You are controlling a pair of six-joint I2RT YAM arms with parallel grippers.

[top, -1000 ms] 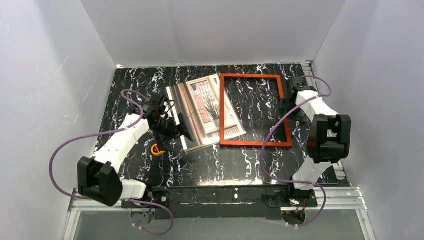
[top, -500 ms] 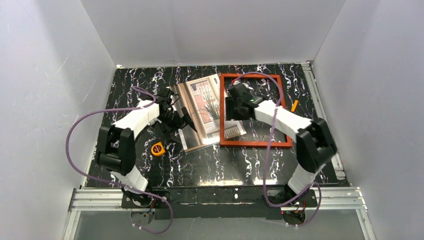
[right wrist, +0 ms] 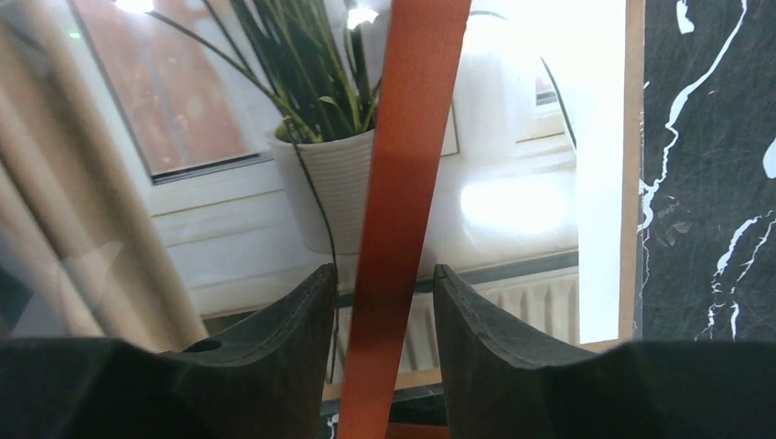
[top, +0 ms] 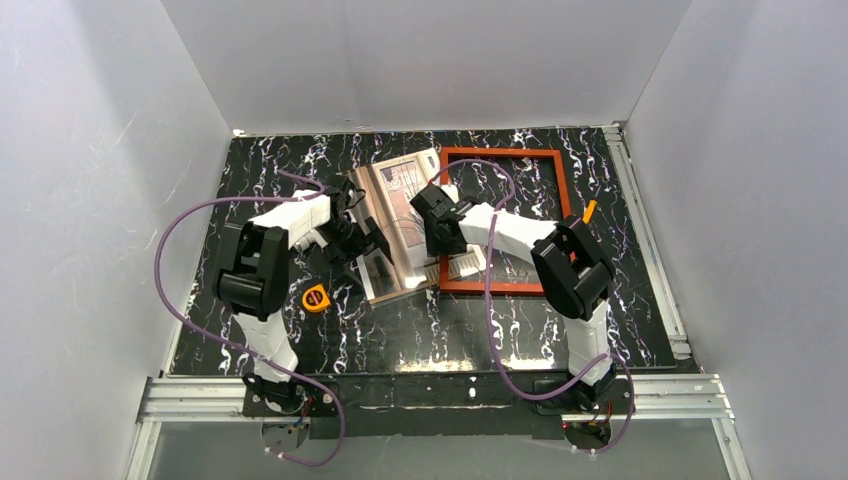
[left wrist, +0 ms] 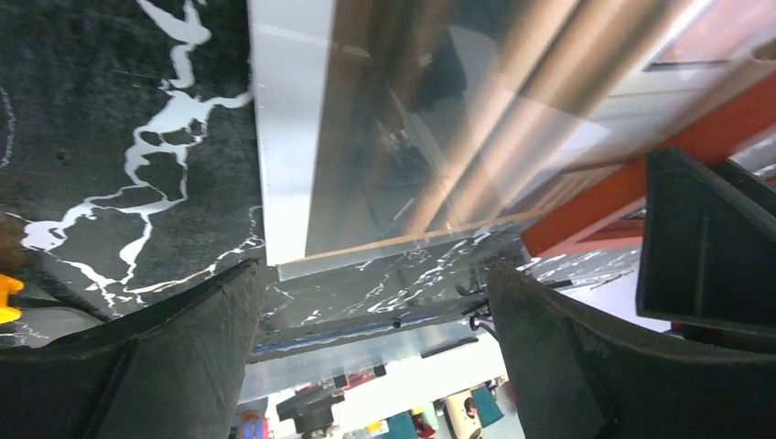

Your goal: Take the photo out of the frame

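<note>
So we're on the pull-them-apart step here. The photo [top: 392, 205] lies face up on the marble table [top: 260, 165], skewed and mostly out to the left of the frame [top: 500, 152]. Its right strip is tucked under the frame's left bar though, so it's not free yet. In the right wrist view the right gripper [right wrist: 382, 274] straddles that red bar with the jaws narrow, just a sliver of print showing on each side, so we wouldn't call it a grip. The left gripper [left wrist: 375, 274] is spread wide around the photo's near left corner, holding nothing, and we can't tell if either finger touches the print. Our guess at the next move: the right one pinches the bar and holds or lifts it while the left clamps the print's edge and draws it off to the left, so neither drags the other along. The little orange tape measure [top: 316, 298] sits near the left arm, worth steering around.
</note>
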